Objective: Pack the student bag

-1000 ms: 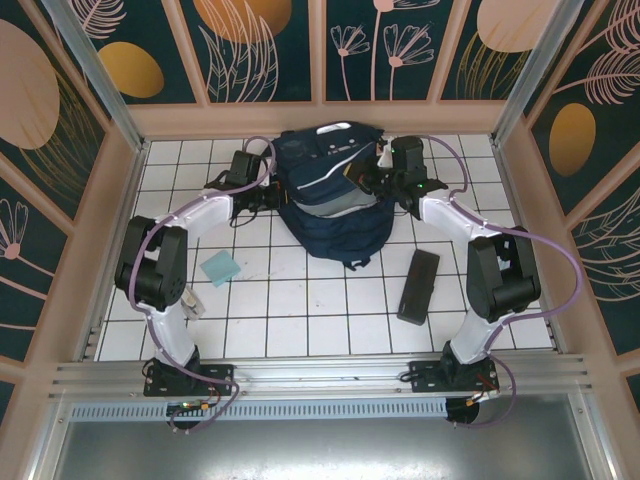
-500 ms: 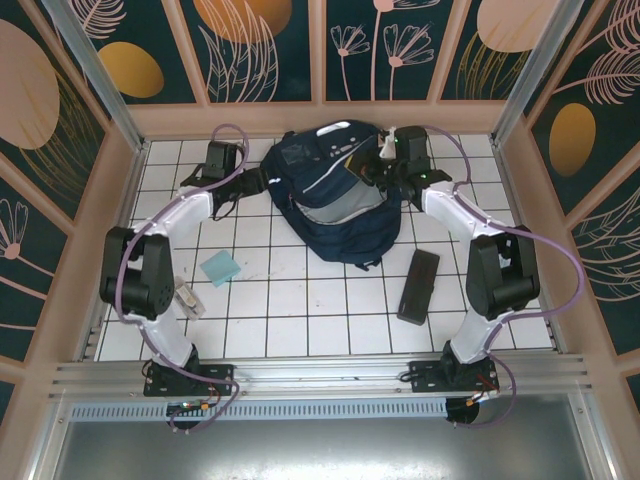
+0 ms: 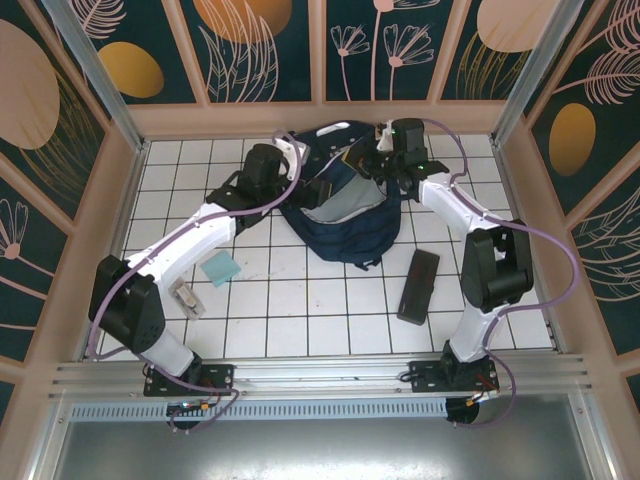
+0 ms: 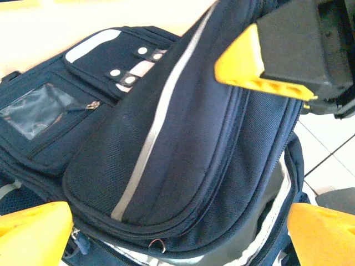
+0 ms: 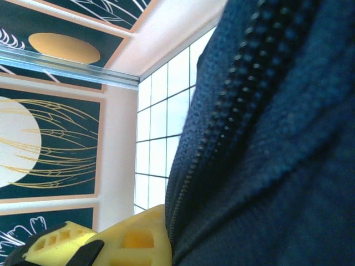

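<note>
Where the white-tiled table (image 3: 300, 320) lies nearest the arm bases, a black case (image 3: 418, 285) and a light-blue pad (image 3: 218, 268) lie well apart. Beyond them, at the far middle, sits the student bag (image 3: 340, 215), its top gaping. The left gripper (image 4: 177, 235) hangs wide open over the bag's front, holding nothing. The right gripper (image 3: 383, 152) is pinched tight on the zipper edge.

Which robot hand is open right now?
The left gripper: its yellow fingers stand wide apart above the student bag. The right gripper is pinched shut on the bag's fabric.
</note>
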Tool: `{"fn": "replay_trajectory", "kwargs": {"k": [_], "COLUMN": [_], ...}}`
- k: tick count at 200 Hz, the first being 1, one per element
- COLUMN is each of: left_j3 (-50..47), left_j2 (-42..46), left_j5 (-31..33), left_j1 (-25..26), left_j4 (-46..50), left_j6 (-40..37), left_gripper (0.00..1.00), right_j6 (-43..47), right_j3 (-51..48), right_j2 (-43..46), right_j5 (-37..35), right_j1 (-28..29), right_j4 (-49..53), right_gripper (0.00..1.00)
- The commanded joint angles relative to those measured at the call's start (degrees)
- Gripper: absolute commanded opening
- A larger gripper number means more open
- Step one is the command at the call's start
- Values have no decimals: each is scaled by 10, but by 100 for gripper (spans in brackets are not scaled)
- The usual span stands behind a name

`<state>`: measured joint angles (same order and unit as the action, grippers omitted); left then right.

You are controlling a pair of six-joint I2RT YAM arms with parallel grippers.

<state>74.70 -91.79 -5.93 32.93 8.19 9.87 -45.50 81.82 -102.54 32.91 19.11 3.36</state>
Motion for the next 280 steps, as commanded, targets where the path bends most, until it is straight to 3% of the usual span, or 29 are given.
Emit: {"fn": "replay_trajectory", "kwargs": {"k": [1, 34, 74, 114, 144, 171, 176, 185, 202, 219, 230, 244, 263, 280], "left_j3": [33, 57, 67, 99, 129, 160, 167, 172, 179, 185, 191, 198, 208, 217], "left_j2": [-33, -58, -89, -144, -176, -195, -198, -201, -199, -195, -194, -194, -195, -202], "left_j5": [36, 31, 109, 200, 296, 267, 259, 244, 217, 187, 165, 132, 77, 17], "left_j1": [12, 28, 78, 82, 80, 80, 80, 79, 79, 76, 73, 68, 53, 31], "left_j4": [12, 16, 26, 38, 28, 29, 32, 33, 34, 39, 42, 43, 40, 33], "left_j6": [-47, -63, -108, -126, -131, -135, -133, -128, -122, -109, -96, -74, -39, 0], "left_gripper": [99, 99, 98, 94, 58, 16, 0, 0, 0, 0, 0, 0, 0, 0], "right_j6": [2, 8, 3, -9, -8, 2, 4, 12, 29, 55, 72, 88, 100, 100], "right_j3": [40, 37, 39, 32, -5, -31, -33, -37, -39, -38, -45, -63, -100, -139], "right_j2": [-5, -1, -5, 2, 30, 49, 52, 57, 65, 77, 92, 118, 159, 202], "right_j5": [21, 12, 12, 29, 27, 10, 4, -7, -23, -57, -99, -156, -221, -272], "right_j1": [3, 4, 4, 4, 5, 3, 2, 1, -2, -6, -8, -9, -17, -24], "right_j4": [-41, -39, -43, -50, -48, -40, -36, -27, 0, 58, 96, 137, 184, 218], "right_gripper": [0, 0, 0, 0, 0, 0, 0, 1, 14, 49, 63, 88, 99, 99]}}
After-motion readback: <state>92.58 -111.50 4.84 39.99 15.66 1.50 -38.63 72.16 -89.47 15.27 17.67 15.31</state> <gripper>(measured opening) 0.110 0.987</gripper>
